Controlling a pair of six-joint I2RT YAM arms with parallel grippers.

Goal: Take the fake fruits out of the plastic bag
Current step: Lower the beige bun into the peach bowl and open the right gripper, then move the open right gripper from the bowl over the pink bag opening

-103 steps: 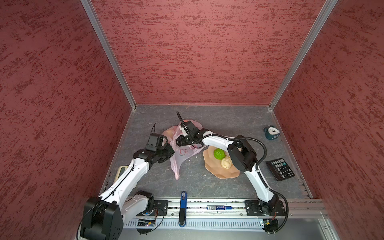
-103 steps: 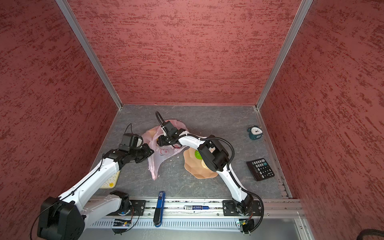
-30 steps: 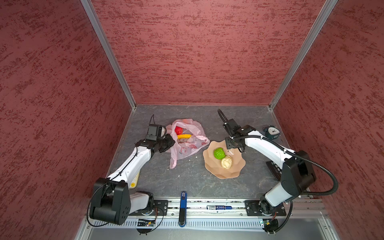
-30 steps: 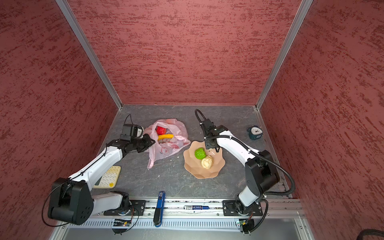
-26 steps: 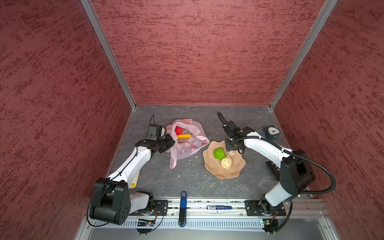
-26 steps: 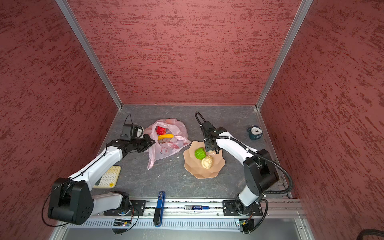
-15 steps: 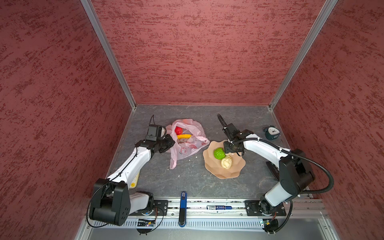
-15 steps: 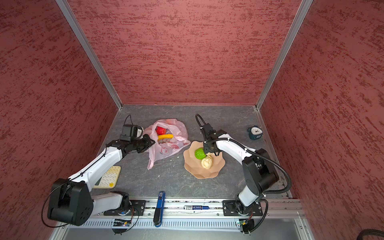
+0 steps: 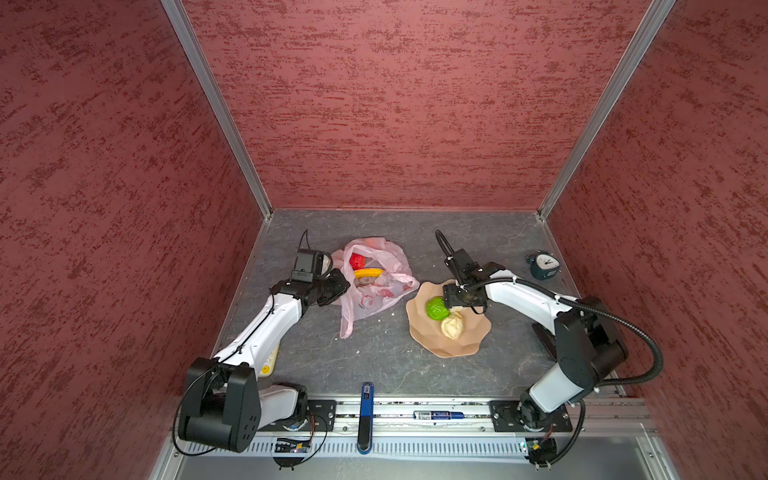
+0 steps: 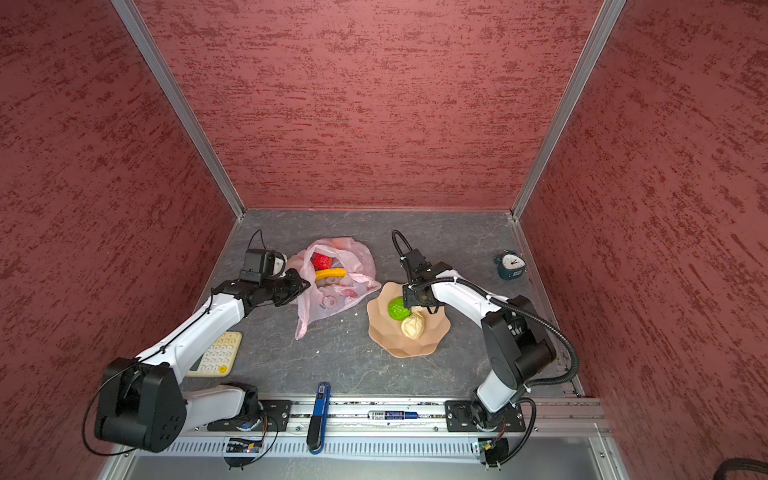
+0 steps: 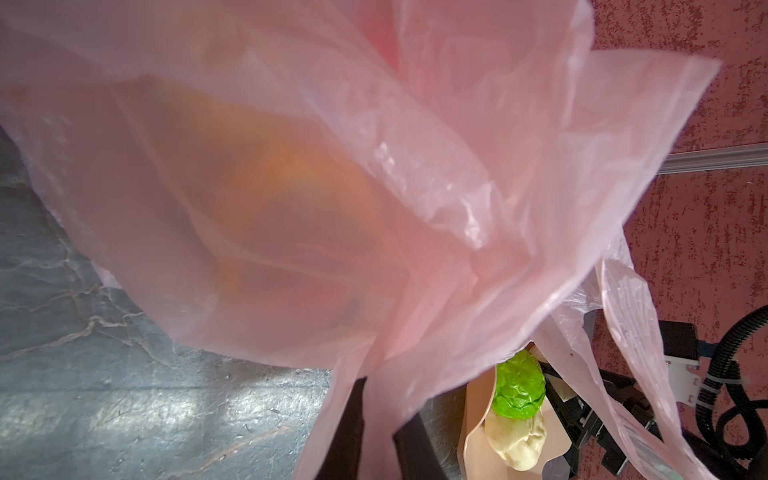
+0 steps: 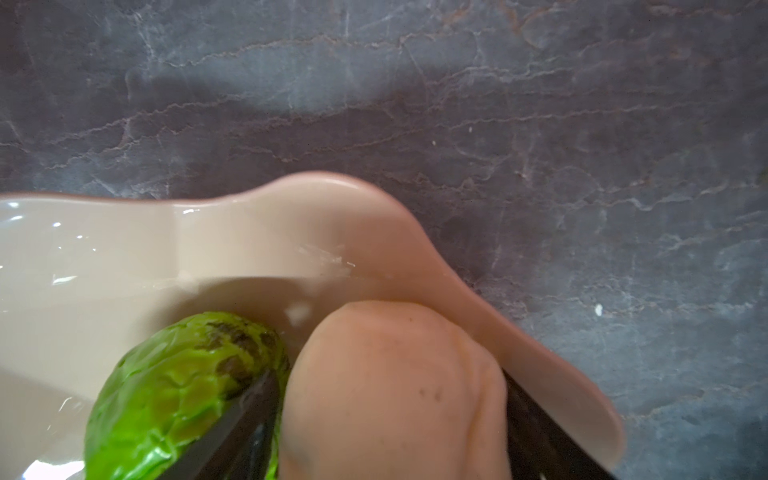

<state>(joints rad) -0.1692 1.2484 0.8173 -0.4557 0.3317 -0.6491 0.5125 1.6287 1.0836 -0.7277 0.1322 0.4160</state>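
The left gripper [image 9: 338, 286] is pinched shut on the edge of the plastic bag [image 9: 397, 257]. The thin film could slip out or tear, dropping the mouth over the red ball [image 9: 357, 261] and banana [image 9: 368, 273] inside. On the dish [image 9: 453, 351], the right gripper [image 12: 392, 419] straddles a beige ball [image 12: 386, 365], squeezing or loose I cannot tell. A careless lift could nudge the green ball [image 9: 436, 308] over the rim. The grey marbled tabletop [image 9: 374, 361] looks slick, and red textured walls [image 9: 395, 104] close three sides.
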